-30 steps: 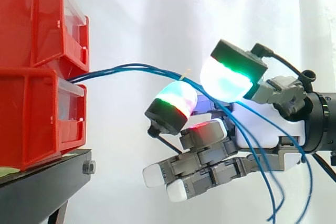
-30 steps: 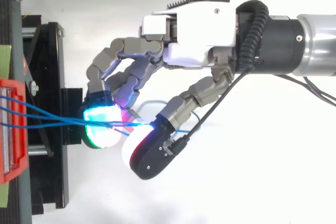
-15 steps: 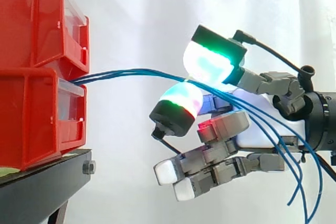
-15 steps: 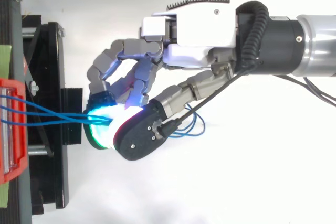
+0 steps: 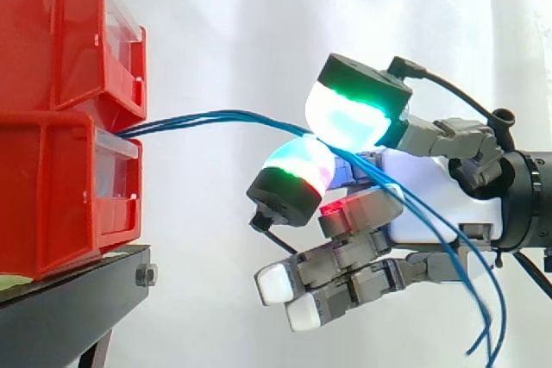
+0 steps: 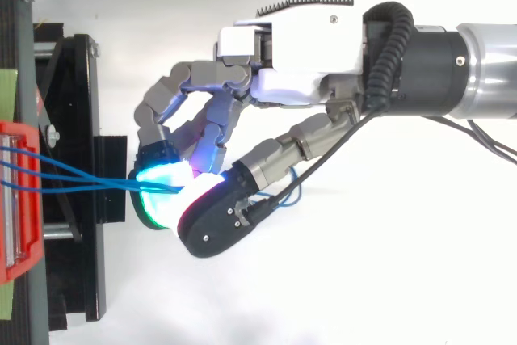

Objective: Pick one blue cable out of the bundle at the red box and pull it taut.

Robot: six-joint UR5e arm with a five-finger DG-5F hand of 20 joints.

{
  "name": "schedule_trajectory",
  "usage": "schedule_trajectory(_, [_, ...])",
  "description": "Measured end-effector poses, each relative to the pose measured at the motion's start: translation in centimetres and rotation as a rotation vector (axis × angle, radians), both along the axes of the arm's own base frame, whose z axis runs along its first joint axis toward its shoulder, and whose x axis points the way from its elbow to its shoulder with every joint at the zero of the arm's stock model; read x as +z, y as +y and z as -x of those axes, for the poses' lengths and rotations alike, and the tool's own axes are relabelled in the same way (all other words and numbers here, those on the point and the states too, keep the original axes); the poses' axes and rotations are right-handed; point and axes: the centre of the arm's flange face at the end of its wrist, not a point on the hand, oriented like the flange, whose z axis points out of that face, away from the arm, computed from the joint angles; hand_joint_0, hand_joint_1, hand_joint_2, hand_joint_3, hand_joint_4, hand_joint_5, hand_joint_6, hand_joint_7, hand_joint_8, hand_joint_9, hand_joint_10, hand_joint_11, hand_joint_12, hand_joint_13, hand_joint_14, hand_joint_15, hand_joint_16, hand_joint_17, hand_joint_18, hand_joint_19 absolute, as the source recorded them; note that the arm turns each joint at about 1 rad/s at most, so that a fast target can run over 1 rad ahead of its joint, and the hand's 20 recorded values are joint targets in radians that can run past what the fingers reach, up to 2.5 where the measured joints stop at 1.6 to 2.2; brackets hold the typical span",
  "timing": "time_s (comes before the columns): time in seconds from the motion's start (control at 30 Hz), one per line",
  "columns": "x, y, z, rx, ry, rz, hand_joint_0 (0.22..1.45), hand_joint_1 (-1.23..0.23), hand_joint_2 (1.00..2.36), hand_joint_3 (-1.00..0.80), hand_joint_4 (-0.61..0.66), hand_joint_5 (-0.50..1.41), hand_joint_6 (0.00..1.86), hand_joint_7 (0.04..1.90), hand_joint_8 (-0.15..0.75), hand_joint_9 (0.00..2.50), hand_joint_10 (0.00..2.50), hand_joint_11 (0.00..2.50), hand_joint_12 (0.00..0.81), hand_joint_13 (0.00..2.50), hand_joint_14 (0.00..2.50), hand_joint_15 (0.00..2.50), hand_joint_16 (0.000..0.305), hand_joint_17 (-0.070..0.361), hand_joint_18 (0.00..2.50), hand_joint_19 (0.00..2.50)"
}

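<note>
Blue cables (image 5: pixel 216 115) come out at the front of the lower red box (image 5: pixel 60 196), left side, above the black stand (image 5: pixel 69 299). They run rightward in a shallow arc, not straight. Hand (image 5: pixel 431 204) comes in from the right, level with them. Two glowing pads (image 5: pixel 345 114) are pressed together on the blue cables, pinching the bundle; the other fingers are curled below, holding nothing. Past the pinch the strands droop loose across the palm, ends hanging at lower right. White curtain (image 5: pixel 259 23) behind.
</note>
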Motion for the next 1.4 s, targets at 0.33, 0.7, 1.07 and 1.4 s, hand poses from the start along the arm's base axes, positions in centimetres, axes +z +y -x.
schedule_trajectory(0.33, [-0.03, -0.01, 0.06, 0.000, 0.006, 0.000, 0.77, -0.95, 1.00, -0.43, 0.00, -0.19, 0.92, 0.99, 0.301, 0.98, 0.01, 1.39, 0.353, 0.58, 0.01, 0.36, 0.054, 0.120, 0.53, 0.27])
schedule_trajectory(0.7, [0.02, -0.01, 0.06, 0.000, 0.005, -0.001, 0.54, -0.88, 1.00, -0.50, 0.09, -0.19, 0.90, 0.94, 0.335, 1.02, 0.01, 1.37, 0.372, 0.59, 0.02, 0.38, 0.056, 0.126, 0.52, 0.33])
schedule_trajectory(1.07, [0.07, 0.00, 0.05, 0.000, 0.004, -0.001, 0.51, -0.69, 1.00, -0.50, 0.04, -0.14, 0.87, 1.02, 0.354, 1.24, 0.00, 1.38, 0.373, 0.72, 0.02, 0.40, 0.057, 0.127, 0.62, 0.38])
schedule_trajectory(1.4, [0.08, 0.00, 0.05, 0.000, 0.005, -0.001, 0.65, -0.85, 1.02, -0.26, 0.08, -0.13, 0.89, 1.17, 0.343, 1.25, 0.01, 1.46, 0.354, 0.75, 0.02, 0.42, 0.052, 0.118, 0.64, 0.36])
